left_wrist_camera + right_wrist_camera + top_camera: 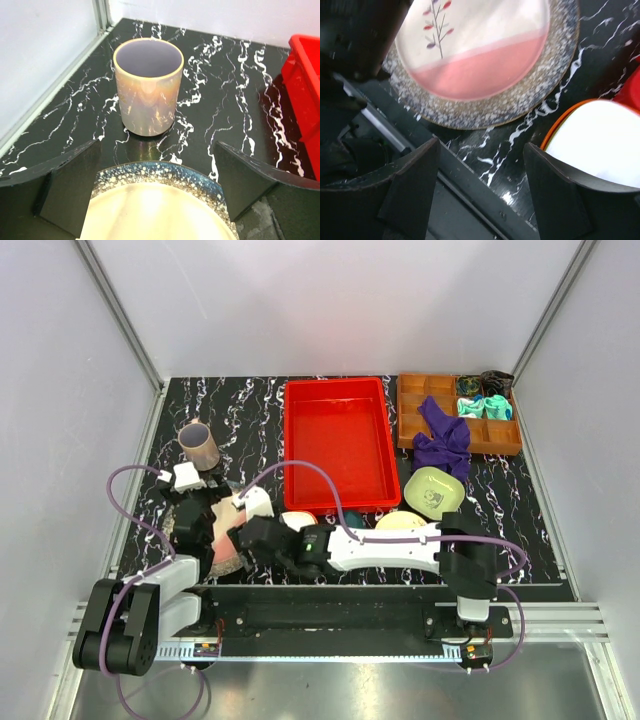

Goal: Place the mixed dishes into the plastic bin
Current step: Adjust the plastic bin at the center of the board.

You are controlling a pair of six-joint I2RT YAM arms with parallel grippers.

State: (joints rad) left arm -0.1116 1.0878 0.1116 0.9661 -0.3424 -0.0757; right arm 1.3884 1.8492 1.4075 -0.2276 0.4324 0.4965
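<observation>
Black marbled table [540, 530].

- Plastic bin [335, 445], red, is sitting mid-table toward the far edge. Every dish in view is lying on the table outside it.
- Big speckled grey plate [520, 105] is lying toward the near left corner, carrying the pink-cream plate [475, 45] on top.
- Mauve cup [147, 85] is standing upright toward the far left corner, just beyond the stack and apart from it.
- Orange-white bowl [600, 140] is resting just beside the stack's right rim, with a strip of table showing between them, close to the bin's near left corner.
- Pale yellow plate [400, 522] and light green bowl [435, 490] are lying by the bin's near right corner, the plate closer to the near edge.
- Left gripper [156, 150] is hovering at the stack's far rim, fingers [70, 185] spread wide, one on each side, clamping nothing. Cannot tell if they are touching the plate.
- Right arm is extending leftward along the near edge. Right gripper [481, 145] is hanging over the strip between stack and bowl, jaws apart, holding nothing.
- Brown tray [415, 400] is occupying the far right corner. Purple cloth [443, 440] is spilling over its near side onto the table, and teal cloth [485, 405] is bunching in its compartments.
</observation>
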